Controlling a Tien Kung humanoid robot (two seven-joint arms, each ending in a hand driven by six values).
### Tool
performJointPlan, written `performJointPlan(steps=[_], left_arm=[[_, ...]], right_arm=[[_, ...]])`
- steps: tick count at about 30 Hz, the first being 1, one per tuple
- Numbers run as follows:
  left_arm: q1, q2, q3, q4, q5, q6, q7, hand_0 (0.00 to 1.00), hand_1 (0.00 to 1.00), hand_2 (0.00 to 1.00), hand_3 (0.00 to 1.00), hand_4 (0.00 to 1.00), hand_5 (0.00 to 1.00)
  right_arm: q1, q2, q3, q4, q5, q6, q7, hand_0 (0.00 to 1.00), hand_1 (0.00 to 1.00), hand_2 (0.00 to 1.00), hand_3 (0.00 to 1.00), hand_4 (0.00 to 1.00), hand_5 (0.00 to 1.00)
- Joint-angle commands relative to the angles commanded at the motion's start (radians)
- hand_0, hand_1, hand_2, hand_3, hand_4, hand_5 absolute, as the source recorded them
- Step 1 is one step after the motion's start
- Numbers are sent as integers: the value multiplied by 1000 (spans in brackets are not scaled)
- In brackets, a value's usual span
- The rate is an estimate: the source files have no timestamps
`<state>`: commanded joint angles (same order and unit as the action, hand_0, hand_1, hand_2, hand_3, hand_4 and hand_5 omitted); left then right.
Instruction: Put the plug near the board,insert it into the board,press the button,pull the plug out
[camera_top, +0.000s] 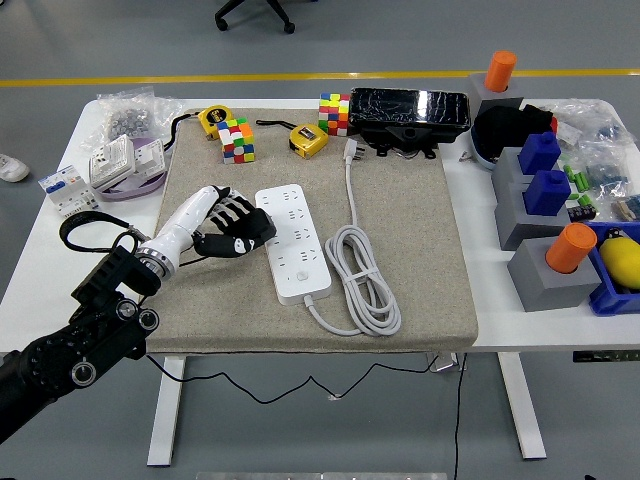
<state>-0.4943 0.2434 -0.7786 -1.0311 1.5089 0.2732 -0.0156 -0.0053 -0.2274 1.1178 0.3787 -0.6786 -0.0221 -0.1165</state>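
A white table (40, 262) stood on the grey floor, and a big beige mat (420, 270) covered its middle. Left of the mat lay a white electrical module (66, 192), a bag of small parts (125, 112) and some white switch boxes (122, 160). Right of it sat grey blocks (545, 272) with orange and blue pegs, and a blue bin (612, 290).

A robotics lab or test workshop, by the look of it; a white table (505, 333) on a plain grey floor with a yellow line (300, 77) painted across the far side; an office chair's wheeled base (255, 12) beyond it; grey blocks (548, 272) holding orange and blue pegs at the right; bagged small parts (127, 117) at the far left.
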Motion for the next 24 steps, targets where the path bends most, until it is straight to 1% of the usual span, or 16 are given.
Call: performJointPlan(steps=[5, 19, 24], left_arm=[[-6, 0, 11, 0, -2, -11, -7, 399, 371, 461, 528, 642, 2], [-5, -12, 22, 13, 23, -2, -3, 405, 376, 461, 529, 638, 2], [-7, -14, 24, 17, 31, -6, 3, 405, 376, 461, 529, 638, 2]], right_arm=[[-5, 2, 6, -4, 0, 1, -1, 545, 646, 669, 571, 913, 432], [-8, 3, 8, -2, -2, 1, 0, 544, 646, 668, 572, 913, 432], [-7, 3, 12, -3, -2, 0, 0, 544, 646, 668, 572, 913, 432]])
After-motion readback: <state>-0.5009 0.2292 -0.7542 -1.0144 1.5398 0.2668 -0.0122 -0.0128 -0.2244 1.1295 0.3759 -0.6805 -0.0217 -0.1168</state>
